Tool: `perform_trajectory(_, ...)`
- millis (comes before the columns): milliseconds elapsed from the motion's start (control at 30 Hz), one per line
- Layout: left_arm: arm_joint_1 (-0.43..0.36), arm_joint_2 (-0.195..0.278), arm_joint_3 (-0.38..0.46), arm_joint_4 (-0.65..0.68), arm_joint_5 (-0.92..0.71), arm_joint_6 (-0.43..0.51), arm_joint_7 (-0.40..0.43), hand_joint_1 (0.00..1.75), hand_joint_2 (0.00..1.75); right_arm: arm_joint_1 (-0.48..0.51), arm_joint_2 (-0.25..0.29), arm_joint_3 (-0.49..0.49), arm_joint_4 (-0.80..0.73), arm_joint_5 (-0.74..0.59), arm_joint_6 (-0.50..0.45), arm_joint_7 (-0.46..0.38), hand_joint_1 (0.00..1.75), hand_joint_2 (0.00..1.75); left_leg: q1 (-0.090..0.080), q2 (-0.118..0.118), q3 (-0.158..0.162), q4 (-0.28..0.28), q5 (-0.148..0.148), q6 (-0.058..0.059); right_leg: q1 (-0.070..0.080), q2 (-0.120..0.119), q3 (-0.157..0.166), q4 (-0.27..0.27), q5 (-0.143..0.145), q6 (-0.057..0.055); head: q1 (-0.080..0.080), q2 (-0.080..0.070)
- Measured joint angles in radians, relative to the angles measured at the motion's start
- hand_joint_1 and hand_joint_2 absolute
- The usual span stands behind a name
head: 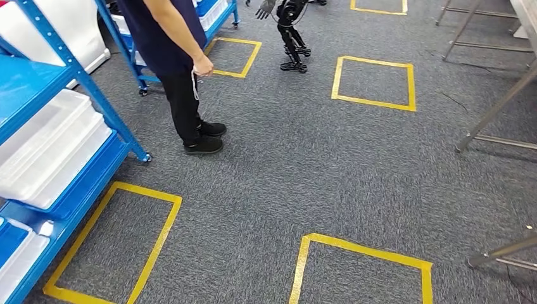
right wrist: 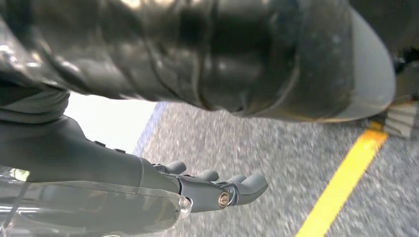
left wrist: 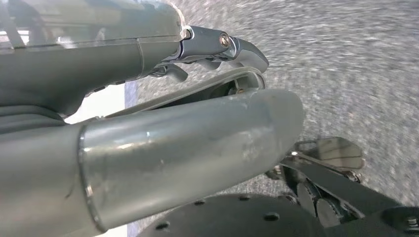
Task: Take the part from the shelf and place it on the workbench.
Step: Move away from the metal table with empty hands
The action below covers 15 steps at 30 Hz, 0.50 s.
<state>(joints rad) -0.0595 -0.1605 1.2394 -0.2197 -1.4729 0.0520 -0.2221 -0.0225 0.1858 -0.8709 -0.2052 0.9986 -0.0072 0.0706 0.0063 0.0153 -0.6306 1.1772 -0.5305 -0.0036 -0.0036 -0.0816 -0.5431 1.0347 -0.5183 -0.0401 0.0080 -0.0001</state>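
Blue shelf (head: 95, 101) with white bins (head: 44, 145) | left hand (left wrist: 217, 49) empty, fingers apart | right hand (right wrist: 217, 190) likewise

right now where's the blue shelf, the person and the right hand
blue shelf (head: 104, 109): head view, its slanted post
person (head: 182, 101): head view, the trouser leg
right hand (right wrist: 217, 190): right wrist view, the fingers

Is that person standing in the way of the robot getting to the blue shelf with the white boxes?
Not directly. The person stands on the carpet beside the blue shelf, which is at the left. Open floor lies before the shelf's white bins. The part itself can't be made out.
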Motion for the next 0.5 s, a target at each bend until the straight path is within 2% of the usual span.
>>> perform_trajectory(67,-0.003,0.002,0.000,0.000,0.000,0.000,0.000,0.00,0.00,-0.001,0.002,0.000,0.000,0.001,0.000,0.000,0.00,0.00,-0.013,0.048,0.064,-0.123,0.039,0.016,0.003,-0.021,0.005,0.001,-0.005,0.006,0.000,0.000)
perform_trajectory(100,-0.005,0.002,0.000,0.000,0.000,0.000,0.000,0.00,0.00,-0.001,0.002,0.000,0.000,0.002,0.000,0.000,0.00,0.00,-0.020,0.064,0.078,-0.153,0.044,0.022,0.003,-0.031,0.008,0.001,-0.007,0.011,0.000,0.000)
perform_trajectory(133,-0.005,0.003,0.000,0.000,0.000,0.000,0.000,0.00,0.00,-0.002,0.004,0.000,0.000,0.002,0.001,0.000,0.00,0.00,-0.025,0.063,0.079,-0.161,0.041,0.026,0.003,-0.042,0.010,0.000,-0.009,0.016,0.000,0.000)
perform_trajectory(167,-0.005,0.003,-0.001,0.000,0.001,0.000,0.001,0.00,0.00,-0.004,0.005,0.000,0.000,0.002,0.001,0.001,0.00,0.00,-0.025,0.050,0.079,-0.166,0.044,0.030,0.001,-0.052,0.015,-0.003,-0.010,0.021,0.000,0.000)
perform_trajectory(200,-0.002,0.003,-0.001,0.000,0.001,0.000,0.001,0.00,0.00,-0.006,0.006,0.000,0.000,0.002,0.001,0.001,0.00,0.00,-0.023,0.038,0.084,-0.174,0.049,0.033,-0.001,-0.048,0.019,-0.001,-0.013,0.026,0.000,0.000)
perform_trajectory(233,0.000,0.002,-0.001,0.000,0.001,0.000,0.001,0.00,0.00,-0.007,0.007,-0.001,0.000,0.002,0.001,0.001,0.00,0.00,-0.019,0.026,0.090,-0.183,0.055,0.038,-0.002,-0.027,0.018,0.010,-0.024,0.030,0.000,0.000)
perform_trajectory(267,0.000,0.002,-0.001,0.000,0.002,0.000,0.001,0.00,0.00,-0.006,0.007,-0.001,0.000,0.002,0.000,0.001,0.00,0.00,-0.015,0.014,0.095,-0.191,0.061,0.043,-0.004,0.003,0.007,0.040,-0.045,0.035,0.000,0.000)
perform_trajectory(300,-0.001,0.002,-0.001,0.000,0.001,0.000,0.002,0.00,0.00,-0.004,0.007,-0.001,0.000,0.002,0.000,0.002,0.00,0.00,-0.011,0.003,0.098,-0.196,0.065,0.046,-0.006,0.040,-0.016,0.091,-0.074,0.038,0.001,0.000)
perform_trajectory(333,-0.002,0.001,-0.002,0.000,0.001,0.000,0.002,0.00,0.00,-0.002,0.007,-0.002,0.000,0.002,0.000,0.002,0.00,0.00,-0.010,-0.009,0.096,-0.196,0.067,0.049,-0.008,0.064,-0.048,0.153,-0.106,0.040,0.001,0.000)
perform_trajectory(367,-0.004,0.001,-0.002,0.000,0.001,0.000,0.002,0.00,0.00,0.000,0.007,-0.003,0.000,0.002,0.000,0.002,0.00,0.00,-0.009,-0.022,0.095,-0.194,0.068,0.051,-0.009,0.074,-0.080,0.213,-0.130,0.043,0.001,0.000)
perform_trajectory(400,-0.005,0.001,-0.002,0.000,0.001,0.000,0.002,0.00,0.00,0.000,0.007,-0.003,0.000,0.002,0.000,0.002,0.00,0.00,-0.009,-0.037,0.094,-0.192,0.067,0.050,-0.011,0.077,-0.102,0.252,-0.137,0.045,0.001,0.000)
perform_trajectory(433,-0.004,0.001,-0.002,0.000,0.001,0.000,0.002,0.00,0.00,0.001,0.007,-0.003,0.000,0.002,0.000,0.002,0.00,0.00,-0.008,-0.052,0.094,-0.189,0.066,0.048,-0.012,0.079,-0.107,0.255,-0.122,0.047,0.001,0.000)
perform_trajectory(467,-0.004,0.001,-0.002,0.000,0.001,0.000,0.002,0.00,0.00,0.001,0.007,-0.003,0.000,0.002,0.000,0.002,0.00,0.00,-0.006,-0.068,0.094,-0.184,0.064,0.045,-0.014,0.081,-0.095,0.220,-0.089,0.049,0.001,0.000)
perform_trajectory(500,-0.003,0.001,-0.003,0.000,0.001,0.000,0.002,0.00,0.00,0.001,0.007,-0.004,0.000,0.002,0.000,0.002,0.00,0.00,-0.004,-0.083,0.094,-0.178,0.060,0.041,-0.017,0.093,-0.070,0.158,-0.047,0.051,0.001,0.000)
